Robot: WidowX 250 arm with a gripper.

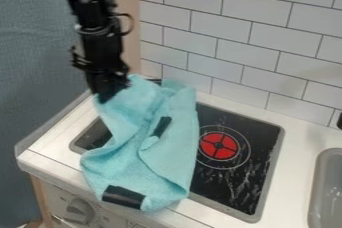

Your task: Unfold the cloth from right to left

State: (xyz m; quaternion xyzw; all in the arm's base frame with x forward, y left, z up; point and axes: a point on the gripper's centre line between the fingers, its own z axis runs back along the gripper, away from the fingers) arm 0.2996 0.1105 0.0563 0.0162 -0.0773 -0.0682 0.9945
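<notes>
Rumpled light-blue fabric cloth (163, 157), long axis running back to front over flat black stovetop (264, 144), upper-left end pinched in black two-finger gripper (105, 94)

The cloth (166, 155) hides part of the stovetop (264, 139); the view's edge cuts off the sink (316, 184).

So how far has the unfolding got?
Partly done, it seems: the cloth spreads over the stove's left side. In hand: its upper-left part, up at the end effector. Remaining: laying that part down and flattening the creases through the middle.
</notes>
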